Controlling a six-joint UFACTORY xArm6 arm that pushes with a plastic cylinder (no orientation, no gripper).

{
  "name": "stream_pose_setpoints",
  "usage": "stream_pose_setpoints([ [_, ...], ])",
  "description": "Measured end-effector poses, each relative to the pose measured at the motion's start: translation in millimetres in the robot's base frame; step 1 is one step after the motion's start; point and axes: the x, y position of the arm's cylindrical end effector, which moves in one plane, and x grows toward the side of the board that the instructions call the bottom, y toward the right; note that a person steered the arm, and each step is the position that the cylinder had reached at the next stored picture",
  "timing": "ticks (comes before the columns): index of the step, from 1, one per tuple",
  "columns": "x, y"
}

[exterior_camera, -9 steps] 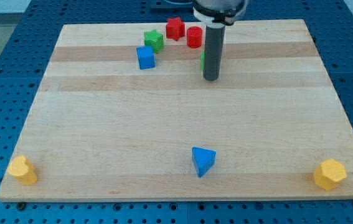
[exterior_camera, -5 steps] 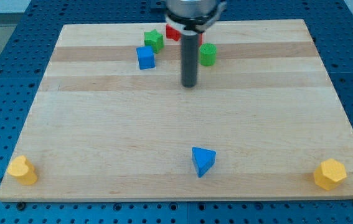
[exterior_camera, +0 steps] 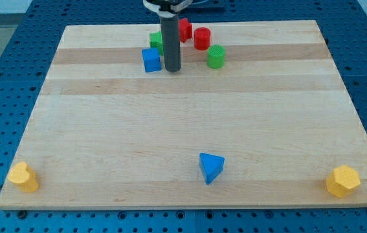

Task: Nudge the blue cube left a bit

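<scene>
The blue cube (exterior_camera: 151, 60) sits on the wooden board (exterior_camera: 189, 129) near the view's top, left of centre. My tip (exterior_camera: 172, 69) stands just to the right of the cube, a small gap apart from it. The dark rod rises from there and hides part of the green star block (exterior_camera: 156, 41) behind it.
A red star block (exterior_camera: 184, 28), a red cylinder (exterior_camera: 202, 38) and a green cylinder (exterior_camera: 216, 57) lie to the right of the rod near the view's top. A blue triangular block (exterior_camera: 210, 167) lies low centre. Yellow blocks sit at the bottom left (exterior_camera: 23, 177) and bottom right (exterior_camera: 343, 180) corners.
My tip has moved left across the top of the board, from beside the green cylinder to just right of the blue cube. No block has moved.
</scene>
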Motion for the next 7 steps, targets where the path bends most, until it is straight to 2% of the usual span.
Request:
stream_pose_setpoints([
  [1, -21, -3],
  [2, -21, -5],
  [4, 7, -16],
  [6, 9, -32],
  [7, 4, -20],
])
